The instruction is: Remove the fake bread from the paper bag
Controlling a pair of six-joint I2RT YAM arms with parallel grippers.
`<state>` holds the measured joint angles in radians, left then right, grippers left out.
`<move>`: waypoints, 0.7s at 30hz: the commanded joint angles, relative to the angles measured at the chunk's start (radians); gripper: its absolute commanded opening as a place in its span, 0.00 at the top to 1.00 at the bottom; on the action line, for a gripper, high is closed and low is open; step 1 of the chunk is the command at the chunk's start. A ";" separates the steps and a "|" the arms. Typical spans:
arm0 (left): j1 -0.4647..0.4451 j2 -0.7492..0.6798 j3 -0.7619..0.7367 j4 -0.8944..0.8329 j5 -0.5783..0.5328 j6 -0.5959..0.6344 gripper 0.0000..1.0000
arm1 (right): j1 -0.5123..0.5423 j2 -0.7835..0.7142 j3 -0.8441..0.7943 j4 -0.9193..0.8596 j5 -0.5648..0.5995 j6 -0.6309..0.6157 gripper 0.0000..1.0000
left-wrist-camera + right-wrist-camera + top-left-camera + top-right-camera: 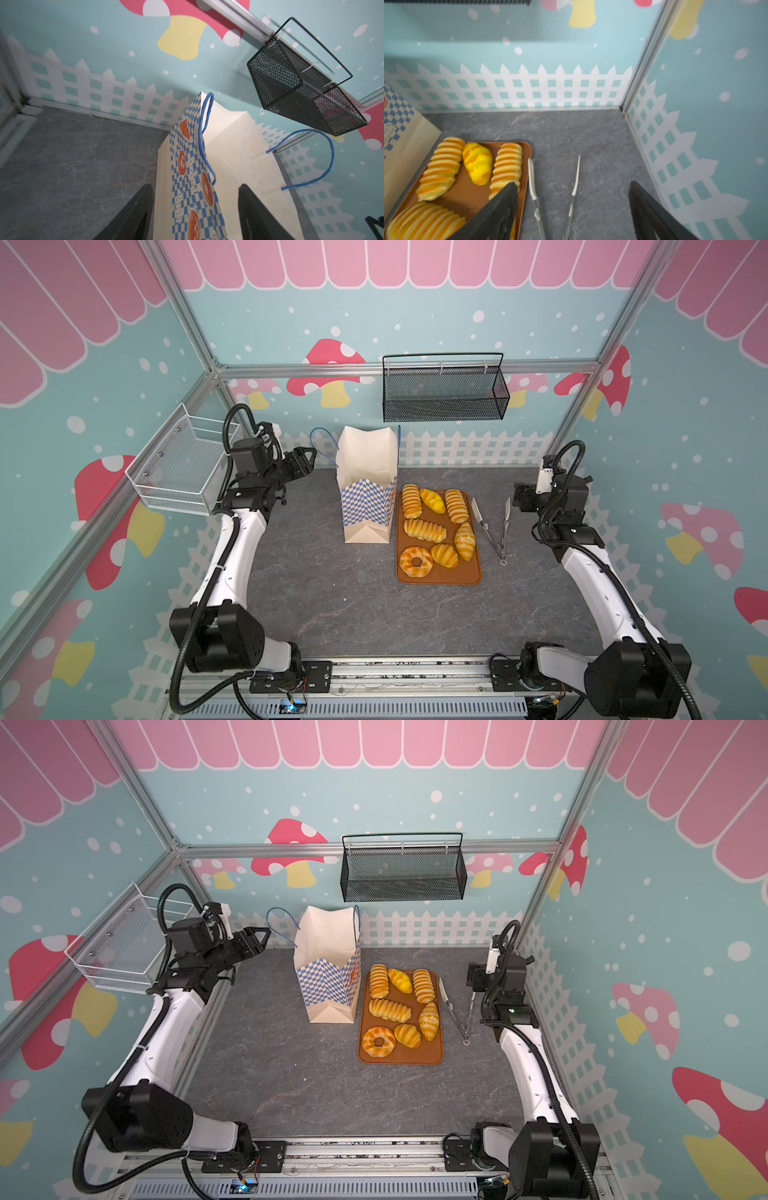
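The paper bag [368, 464] stands upright with its mouth open, left of a brown tray [473, 572]; only bare paper shows inside it. Several pieces of fake bread [424, 529] lie on that tray, among them a ring doughnut [415, 561]. My left gripper [311, 456] hangs open beside the bag's upper left edge, close to a blue cord handle [322, 439], holding nothing. In the left wrist view the bag [232, 145] shows beyond the spread left gripper [195, 187]. My right gripper [517, 497] is open and empty, right of the tray. In the right wrist view the right gripper [572, 185] hangs above the table.
Metal tongs [492, 526] lie on the grey table between the tray and the right arm. A black mesh basket [444, 389] hangs on the back wall above the tray. A white wire basket [183, 464] is fixed to the left frame behind the left arm.
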<state>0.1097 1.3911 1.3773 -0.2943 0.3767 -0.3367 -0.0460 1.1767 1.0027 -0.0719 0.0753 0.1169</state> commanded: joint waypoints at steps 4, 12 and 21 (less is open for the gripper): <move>0.007 -0.202 -0.306 0.158 -0.230 0.124 0.22 | -0.021 -0.070 -0.153 0.143 0.189 0.031 0.01; 0.005 -0.311 -0.661 0.379 -0.518 0.059 0.00 | -0.049 -0.137 -0.469 0.496 0.219 0.029 0.01; -0.085 -0.174 -0.870 0.729 -0.690 0.137 0.00 | -0.064 -0.109 -0.740 0.865 0.227 0.093 0.01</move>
<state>0.0635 1.1633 0.5217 0.2481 -0.2344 -0.2554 -0.1043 1.0534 0.3038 0.5888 0.2928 0.1696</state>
